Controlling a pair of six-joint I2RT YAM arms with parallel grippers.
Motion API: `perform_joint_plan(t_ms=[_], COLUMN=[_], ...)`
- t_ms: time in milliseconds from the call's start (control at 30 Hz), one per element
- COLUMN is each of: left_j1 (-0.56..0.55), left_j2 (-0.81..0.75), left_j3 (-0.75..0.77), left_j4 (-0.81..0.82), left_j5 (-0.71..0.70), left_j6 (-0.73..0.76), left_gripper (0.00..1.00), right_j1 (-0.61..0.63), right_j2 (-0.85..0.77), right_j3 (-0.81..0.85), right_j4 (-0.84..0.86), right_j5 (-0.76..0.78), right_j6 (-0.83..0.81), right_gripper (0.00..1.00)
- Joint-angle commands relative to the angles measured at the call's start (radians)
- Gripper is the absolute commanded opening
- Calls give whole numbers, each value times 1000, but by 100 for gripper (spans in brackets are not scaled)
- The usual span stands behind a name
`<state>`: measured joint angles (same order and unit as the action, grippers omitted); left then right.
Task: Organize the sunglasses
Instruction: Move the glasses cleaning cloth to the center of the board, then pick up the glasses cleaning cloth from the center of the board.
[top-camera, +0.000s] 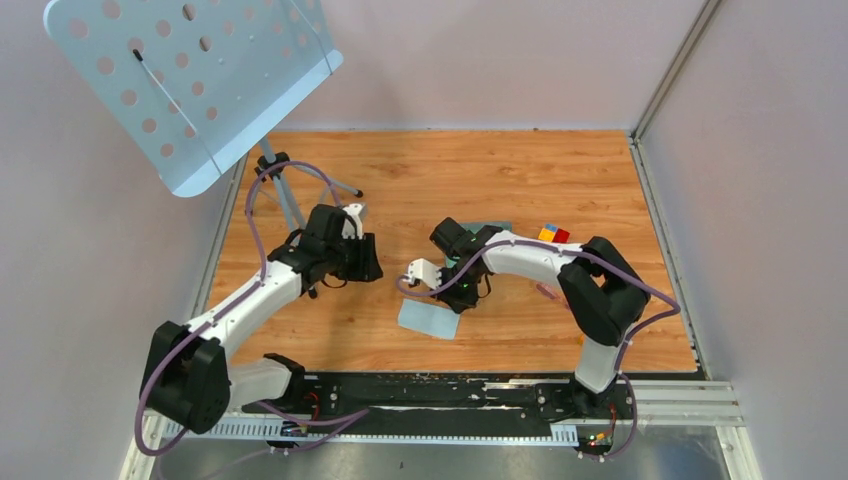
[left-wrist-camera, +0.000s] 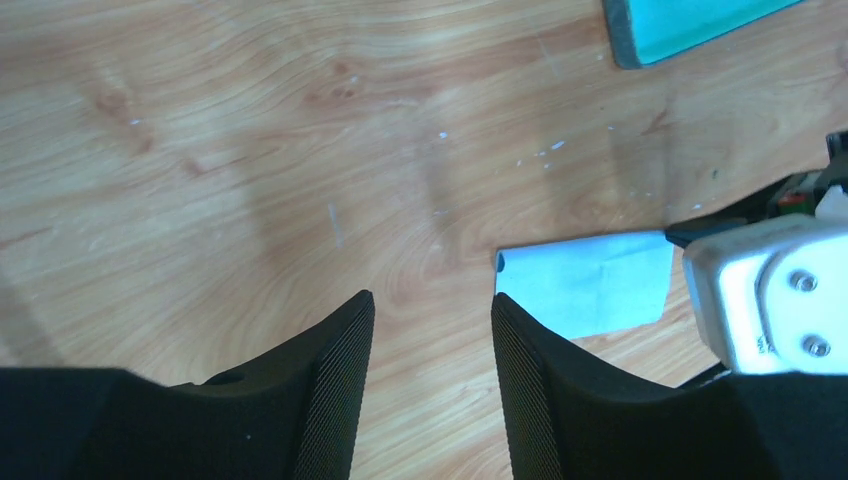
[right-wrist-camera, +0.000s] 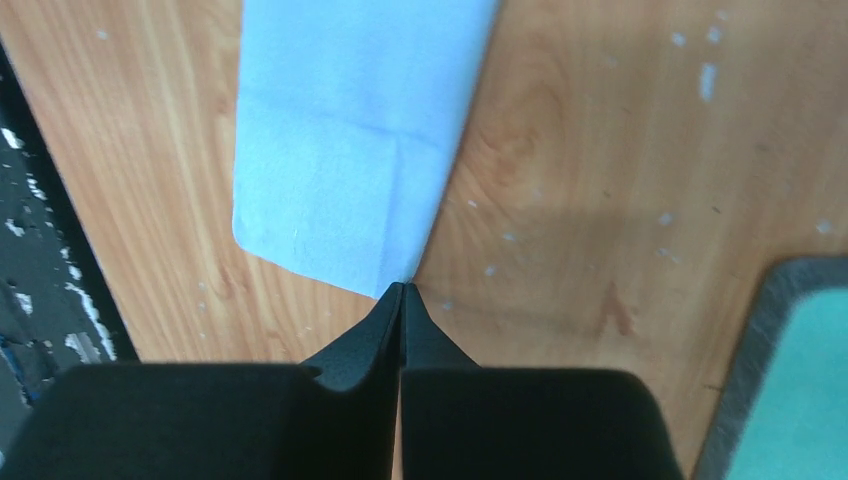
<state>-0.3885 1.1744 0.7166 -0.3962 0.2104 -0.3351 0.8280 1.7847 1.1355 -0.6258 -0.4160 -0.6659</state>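
Nearest the arm bases, the pale blue cloth (top-camera: 428, 318) lies flat on the wooden table (top-camera: 450, 165). The right gripper (right-wrist-camera: 401, 292) is clenched tight, its tips at the cloth's corner; whether they pinch it cannot be told. At its 9 o'clock the left gripper (left-wrist-camera: 432, 310) hangs released over bare wood. At its 12 o'clock lies the teal-lined case (left-wrist-camera: 690, 25). The sunglasses cannot be made out in any view.

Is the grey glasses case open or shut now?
Open: the case shows its teal inside, facing up, in both wrist views.
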Motion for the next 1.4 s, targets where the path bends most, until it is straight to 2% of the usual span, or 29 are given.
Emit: perform_joint_plan(t_ms=[0,200,367,533,600,700,867,1033,1367], left_j1=[-12,-33,-38,-76,-93,-117,-122,-131,-135], left_j2=[104,210,172,224,272,284,313,355,432], left_j3=[52,76,-41,-23,-5,-20,-20,-10,34], left_j4=[71,129,322,328,295,336,336,335,298], left_j5=[94,101,276,369,365,388,344,350,322], left_j6=[-20,138,200,276,309,314,317,321,315], left_gripper=[50,49,48,49,49,49,47,40,34], right_j1=[-70,-141,-179,-186,-190,-199,-218,-219,-220], right_j2=[-10,13,21,38,43,46,51,57,57], right_j3=[18,58,84,72,66,63,65,63,61], right_j4=[-34,-16,-14,-13,-14,-14,-12,-9,-9], right_j5=[-29,-43,-92,-135,-152,-174,-208,-223,-228], right_j6=[-43,-65,-69,-79,-78,-78,-73,-68,-60], right_gripper=[0,0,0,0,0,0,0,0,0])
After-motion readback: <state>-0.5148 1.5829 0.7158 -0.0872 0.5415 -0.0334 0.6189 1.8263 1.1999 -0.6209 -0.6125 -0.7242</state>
